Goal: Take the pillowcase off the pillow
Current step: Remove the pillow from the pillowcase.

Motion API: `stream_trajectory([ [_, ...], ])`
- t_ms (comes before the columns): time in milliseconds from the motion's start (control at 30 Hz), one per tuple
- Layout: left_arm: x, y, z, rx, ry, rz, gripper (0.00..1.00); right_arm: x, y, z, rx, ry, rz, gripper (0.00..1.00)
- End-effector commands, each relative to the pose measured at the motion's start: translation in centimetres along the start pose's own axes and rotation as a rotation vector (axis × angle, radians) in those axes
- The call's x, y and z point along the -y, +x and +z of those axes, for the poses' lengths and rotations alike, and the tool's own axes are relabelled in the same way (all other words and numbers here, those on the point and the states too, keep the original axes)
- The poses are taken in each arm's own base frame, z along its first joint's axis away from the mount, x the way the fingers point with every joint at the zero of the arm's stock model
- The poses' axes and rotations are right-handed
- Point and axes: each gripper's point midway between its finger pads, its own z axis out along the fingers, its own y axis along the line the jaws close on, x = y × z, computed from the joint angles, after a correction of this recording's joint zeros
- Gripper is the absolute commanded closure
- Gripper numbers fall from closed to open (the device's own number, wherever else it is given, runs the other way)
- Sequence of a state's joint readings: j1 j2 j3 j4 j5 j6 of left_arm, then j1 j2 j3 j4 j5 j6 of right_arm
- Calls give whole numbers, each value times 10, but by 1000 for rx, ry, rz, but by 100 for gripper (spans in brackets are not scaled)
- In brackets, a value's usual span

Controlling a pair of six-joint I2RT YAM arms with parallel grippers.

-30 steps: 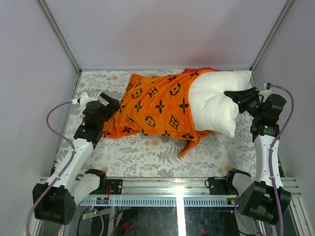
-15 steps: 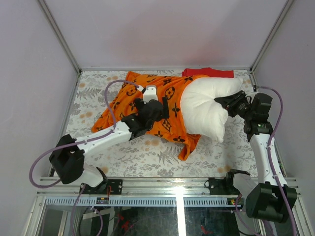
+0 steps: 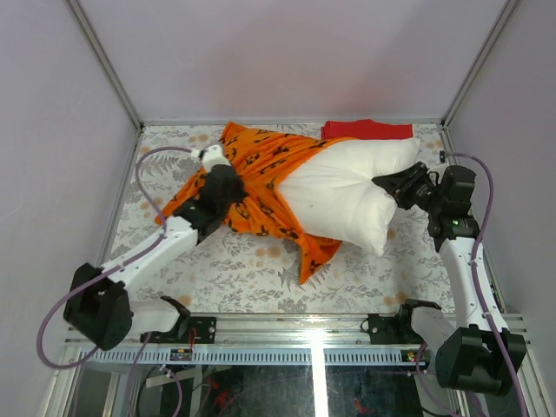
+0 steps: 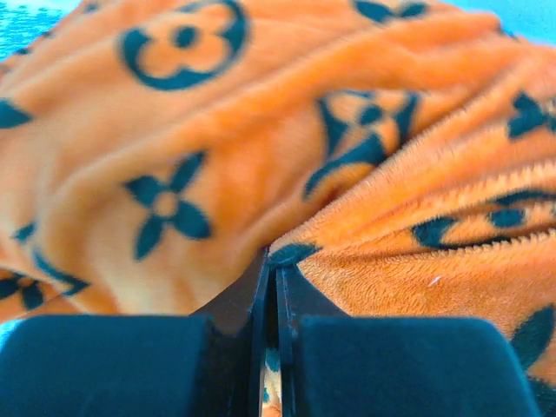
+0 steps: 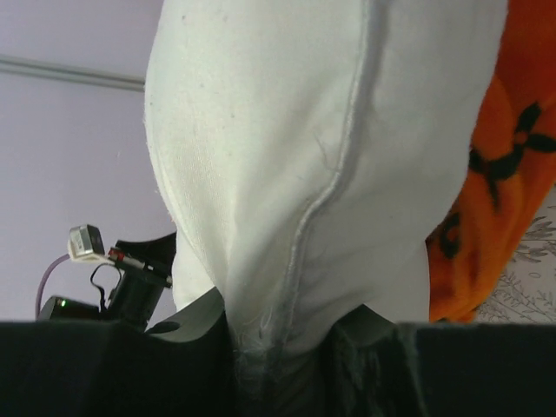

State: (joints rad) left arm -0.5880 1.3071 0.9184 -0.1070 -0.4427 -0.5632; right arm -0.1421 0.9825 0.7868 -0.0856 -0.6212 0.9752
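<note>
The orange pillowcase (image 3: 261, 187) with black motifs lies bunched over the left end of the white pillow (image 3: 339, 195), whose right part is bare. My left gripper (image 3: 226, 184) sits on the case's left side, jaws pressed together with a fold of the pillowcase (image 4: 261, 130) pinched at their tips (image 4: 274, 261). My right gripper (image 3: 387, 187) is shut on the pillow's right end. In the right wrist view the pillow (image 5: 287, 130) is squeezed between the jaws (image 5: 278, 334), and the pillowcase (image 5: 504, 174) shows behind it.
A folded red cloth (image 3: 365, 130) lies at the back edge, behind the pillow. The floral table covering (image 3: 234, 269) spreads under everything. Grey walls with metal posts close in the left, back and right sides.
My left arm reached in to the pillowcase, shut on it and drew it left. The case has bunched up and more white pillow is bare. The right gripper kept its hold.
</note>
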Motion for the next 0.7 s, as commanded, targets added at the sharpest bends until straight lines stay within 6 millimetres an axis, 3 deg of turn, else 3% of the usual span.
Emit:
stream_trajectory([
  [0,-93,-16,-4,29,-185,-106,100,-29,-14,-6,50,-93,-73,100],
  [100,-129,-25,-13,54,-240,-187,100,-28,-16,-6,61,-86,-75,100],
  [200,-132,-30,-21,77,-228,-207,97,-26,-17,-4,61,-85,-70,100],
  [233,-129,-32,-23,80,-206,-208,86,-25,-17,-3,59,-83,-69,100],
  [267,-123,-34,-24,84,-172,-207,69,-24,-16,-3,55,-81,-68,100],
  [333,-112,-42,-29,96,-119,-203,25,-22,-15,-2,49,-78,-68,100],
  [400,-106,-51,-36,111,-97,-206,8,-20,-14,-1,44,-73,-73,100],
  [500,-93,-68,-50,140,-48,-212,0,-16,-12,0,27,-56,-85,100],
  [667,-59,-97,-72,189,47,-195,0,-14,-2,5,-12,-54,-107,100],
])
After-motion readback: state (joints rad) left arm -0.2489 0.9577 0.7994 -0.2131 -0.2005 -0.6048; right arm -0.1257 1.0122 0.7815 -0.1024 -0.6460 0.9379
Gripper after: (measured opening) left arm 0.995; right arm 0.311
